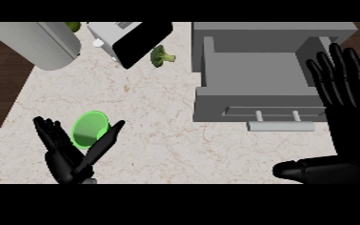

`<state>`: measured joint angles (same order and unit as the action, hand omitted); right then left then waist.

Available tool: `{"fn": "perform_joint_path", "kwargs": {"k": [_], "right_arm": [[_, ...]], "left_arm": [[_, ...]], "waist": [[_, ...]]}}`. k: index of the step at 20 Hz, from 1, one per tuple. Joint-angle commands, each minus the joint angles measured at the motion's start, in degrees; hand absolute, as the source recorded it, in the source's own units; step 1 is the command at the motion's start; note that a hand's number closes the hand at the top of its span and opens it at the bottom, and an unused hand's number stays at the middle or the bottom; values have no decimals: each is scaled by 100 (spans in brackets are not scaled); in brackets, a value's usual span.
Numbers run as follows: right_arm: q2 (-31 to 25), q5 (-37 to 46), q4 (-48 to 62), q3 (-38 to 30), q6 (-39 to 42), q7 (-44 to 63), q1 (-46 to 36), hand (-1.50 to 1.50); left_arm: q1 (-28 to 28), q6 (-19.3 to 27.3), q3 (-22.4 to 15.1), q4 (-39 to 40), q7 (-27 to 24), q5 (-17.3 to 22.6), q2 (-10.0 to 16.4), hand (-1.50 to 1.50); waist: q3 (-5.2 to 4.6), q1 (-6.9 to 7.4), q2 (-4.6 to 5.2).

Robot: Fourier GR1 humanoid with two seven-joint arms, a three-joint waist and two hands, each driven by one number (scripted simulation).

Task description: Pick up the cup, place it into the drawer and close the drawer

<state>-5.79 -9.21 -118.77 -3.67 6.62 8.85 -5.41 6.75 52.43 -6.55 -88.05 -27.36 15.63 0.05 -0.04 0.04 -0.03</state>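
The green cup lies near the bench's front-left corner, between the left hand's spread fingers and thumb, unclasped. Close evenly round its wall before lifting. Bare bench leads right to the open drawer, where the right hand rests, fingers straight, over its right wall

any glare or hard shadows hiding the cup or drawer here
Head view: light is even, no glare on the counter; the green cup shows clearly between thumb and fingers of the left hand; the open drawer is darker grey inside, nothing lost in it.
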Motion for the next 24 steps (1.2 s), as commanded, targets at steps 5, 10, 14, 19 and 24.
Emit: {"fn": "perform_joint_path", "kwargs": {"k": [5, 10, 14, 19, 24], "right_arm": [[207, 261, -53, 305, -163, 68, -5, -150], [47, -74, -80, -56, 69, -81, 106, -150], [33, -65, 194, -17, 219, -223, 99, -150], [-163, -343, 239, -345, 353, -156, -48, -150], [76, -13, -160, 55, 134, 29, 197, -150]], "left_arm": [[31, -672, 442, 740, -901, 755, -5, -150], [-46, -871, 668, 1025, -1040, 955, 24, -150], [-336, -937, 883, 1770, -1756, 1421, -4, -150], [-145, -1381, 1010, 2092, -2068, 1627, 46, -150], [-203, -1399, 673, 2557, -2723, 2142, -4, -150]], "waist": [[2, 2, 1], [4, -4, 0], [3, -4, 3], [4, 0, 3], [3, -5, 0]]}}
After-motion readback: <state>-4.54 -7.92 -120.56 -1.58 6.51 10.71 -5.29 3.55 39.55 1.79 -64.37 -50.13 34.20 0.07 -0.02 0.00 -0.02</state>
